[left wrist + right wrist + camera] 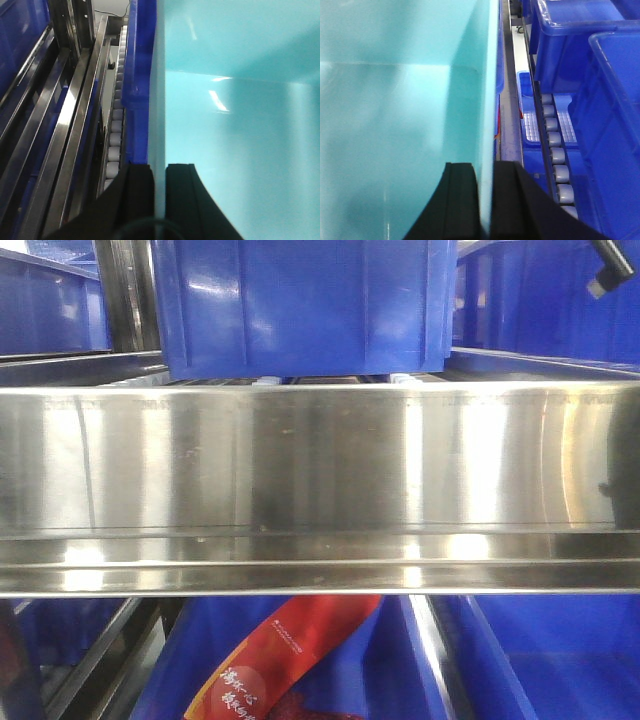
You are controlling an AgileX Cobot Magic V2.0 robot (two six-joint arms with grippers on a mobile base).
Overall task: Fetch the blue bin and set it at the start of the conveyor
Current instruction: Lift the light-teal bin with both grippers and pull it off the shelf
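Left gripper [160,172] is found closed on the left wall of the blue bin [240,150], with one black finger [136,200] outside and the other inside, so that the thin wall is pinched between them. Further left, steel rails [60,125] and a roller track [115,135] are noted, and a dark blue crate wall [137,75] is seen just beside the gripped wall. The bin's pale, smooth interior is recorded as empty, and the bin is located among the shelving crates. The right gripper [484,170] is likewise found clamped across the opposite wall, one finger on each side. This paired hold on opposing walls is judged to be so the tub can be carried level between both arms. To the right, rollers [555,155] and dark blue crates [600,75] are observed close by. The conveyor start is not seen in any view, so placement is judged not yet done.
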